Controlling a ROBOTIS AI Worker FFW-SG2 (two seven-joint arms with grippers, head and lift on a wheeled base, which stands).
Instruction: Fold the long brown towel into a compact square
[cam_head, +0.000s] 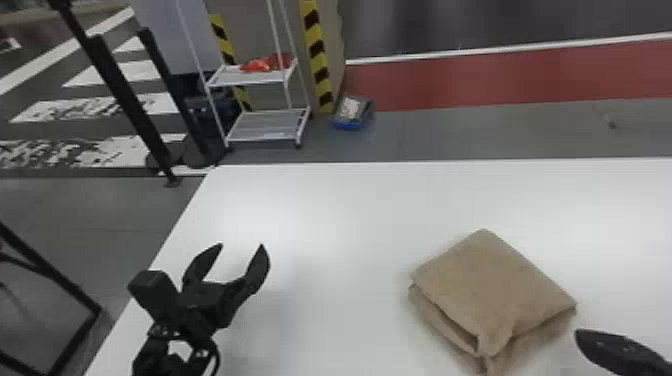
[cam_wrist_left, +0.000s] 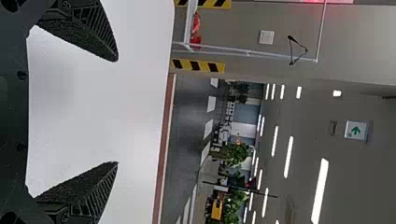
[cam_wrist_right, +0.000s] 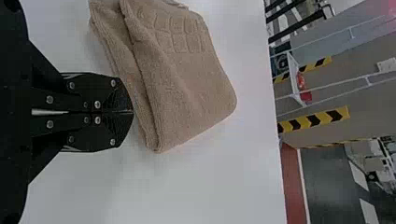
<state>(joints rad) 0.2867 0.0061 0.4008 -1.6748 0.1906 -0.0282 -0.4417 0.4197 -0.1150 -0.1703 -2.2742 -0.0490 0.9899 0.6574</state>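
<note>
The brown towel (cam_head: 490, 280) I see, folded in a lumpy square on the white table (cam_head: 325, 215), toward the right, my left gripper (cam_head: 242, 245) above the table's left side, fingers wide apart, my right gripper (cam_head: 582, 338) near the towel, fingers together.

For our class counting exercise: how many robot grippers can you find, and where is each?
2. The left gripper, open, hangs over the left part of the white table; the right gripper, shut, is just right of the folded brown towel.
</note>
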